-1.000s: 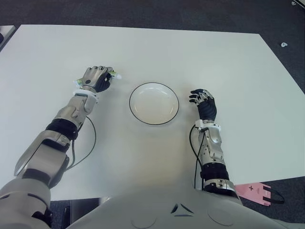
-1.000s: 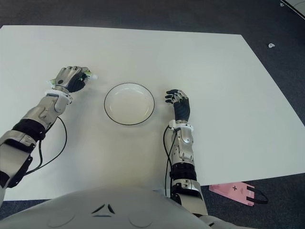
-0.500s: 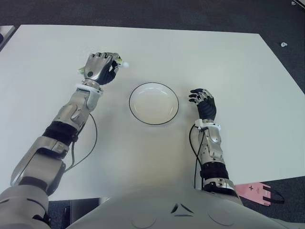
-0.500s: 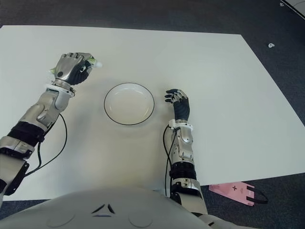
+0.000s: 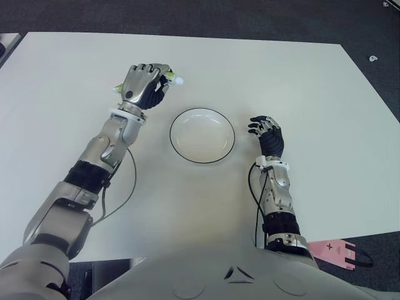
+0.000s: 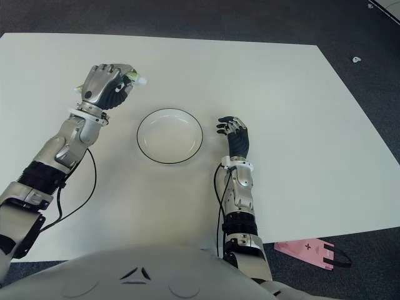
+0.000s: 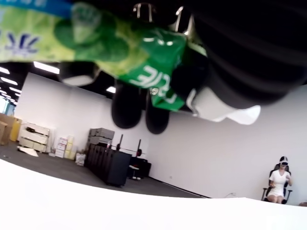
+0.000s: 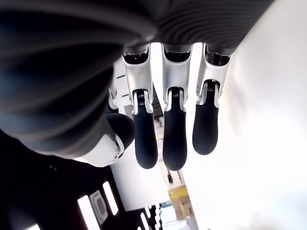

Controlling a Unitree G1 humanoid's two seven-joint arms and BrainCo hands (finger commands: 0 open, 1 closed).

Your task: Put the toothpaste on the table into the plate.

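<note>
The toothpaste (image 5: 170, 77) is held clamped in the curled fingers (image 7: 128, 104) of the left hand (image 5: 144, 85), raised off the table (image 5: 300, 81) beyond the plate (image 5: 202, 135), presumably for carrying over it, while the right hand (image 5: 269, 134), fingers loosely apart and empty, is seen just right of the plate.

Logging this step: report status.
Left hand fingers shut on toothpaste, lifted left of plate. Right hand open, right of plate. Path clear.

Green toothpaste tube (image 5: 167, 75) with white cap and lettering; white round plate (image 5: 202, 135) rimmed black; plain white tabletop (image 5: 300, 94).
</note>
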